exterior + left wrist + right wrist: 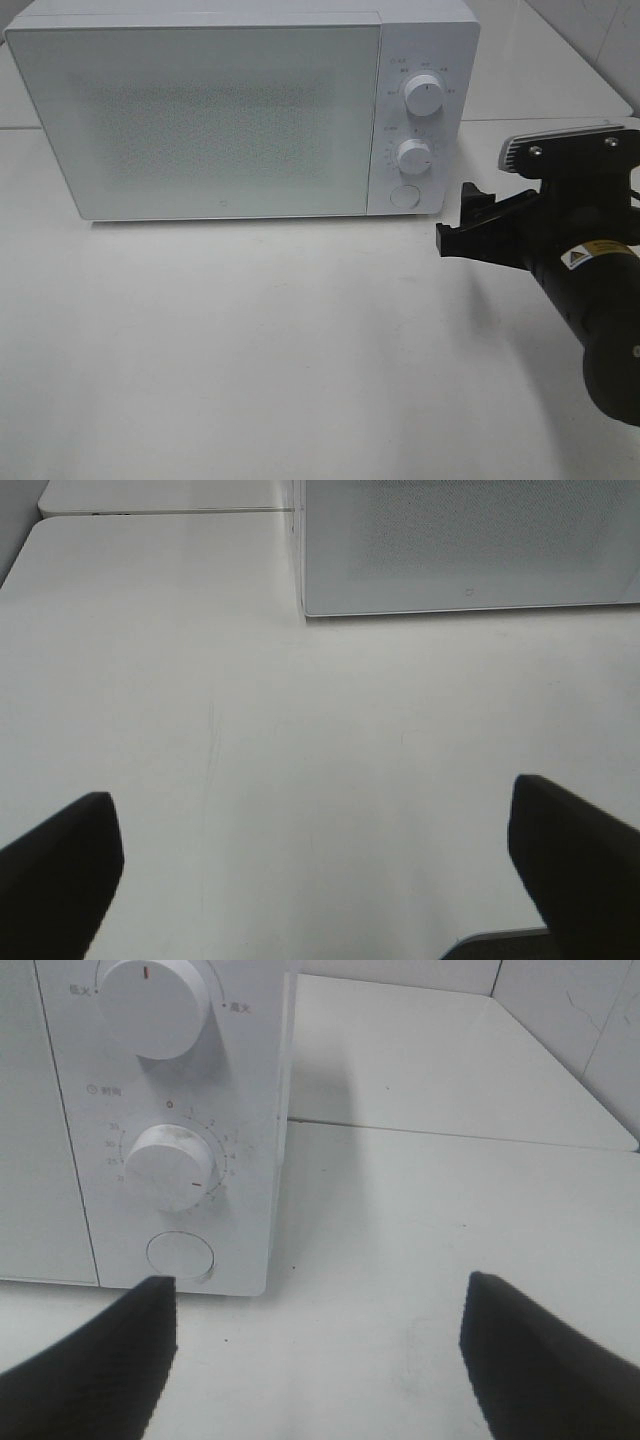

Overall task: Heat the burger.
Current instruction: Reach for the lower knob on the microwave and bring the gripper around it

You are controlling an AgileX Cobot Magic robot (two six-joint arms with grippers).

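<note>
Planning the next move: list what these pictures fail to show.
- Burger: in no view; the microwave door's frosted front hides whatever is inside.
- Left claw: outside the high view; wrist view's edge cuts off its fingers.
- Upper dial: labels too small from high; cropped in right wrist view.

0, 25, 30 around lower dial [170,1167], warning sign [574,259] on arm [600,310]

I count one white microwave [220,115] on one table [250,350]. On the microwave's front there are two dials, the upper knob [424,97] and the lower knob [413,156], and one round button [404,195] beneath them. There are two black grippers: the right gripper [458,222] beside the microwave's button, and the left gripper [310,795] facing the microwave's door.
</note>
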